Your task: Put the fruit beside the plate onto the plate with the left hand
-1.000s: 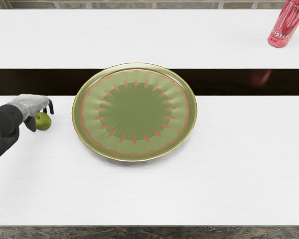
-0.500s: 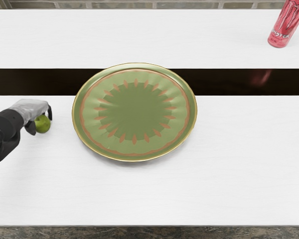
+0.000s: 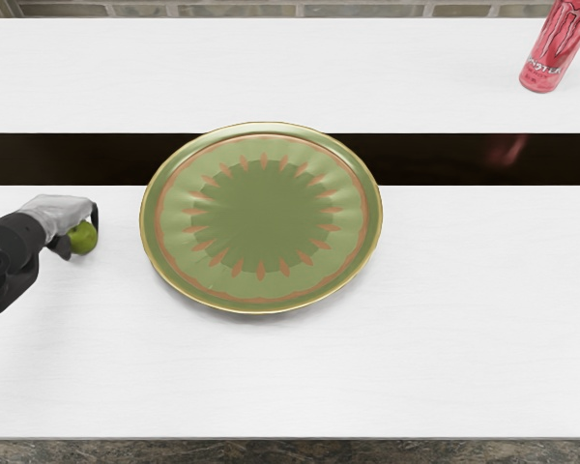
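Left hand (image 3: pixel 66 218): enters from the left edge on a dark forearm and sits low over the near worktop (image 3: pixel 416 338), well left of centre. Its pale back faces up. The fingers (image 3: pixel 95 212) are curled narrowly down around the fruit (image 3: pixel 84 237), with a dark digit showing on each side of it. The hand is closed on the fruit. Whether the fruit rests on the surface or is raised off it cannot be told from this view.

Fruit: small, round and green, partly covered by the hand, with only its near-right side exposed. It lies to the left of the plate (image 3: pixel 261 208), near the rim but clear of it, with bare worktop between the two.

Plate: large, round and green, with a gold edge and a ring of orange markings. It lies flat at the centre, and its far edge overlaps the dark gap (image 3: pixel 445 159) that runs across the scene.

Other items: a red can (image 3: pixel 553 48) stands at the far right, beyond the gap, well apart from the plate and partly cut off by the top edge.
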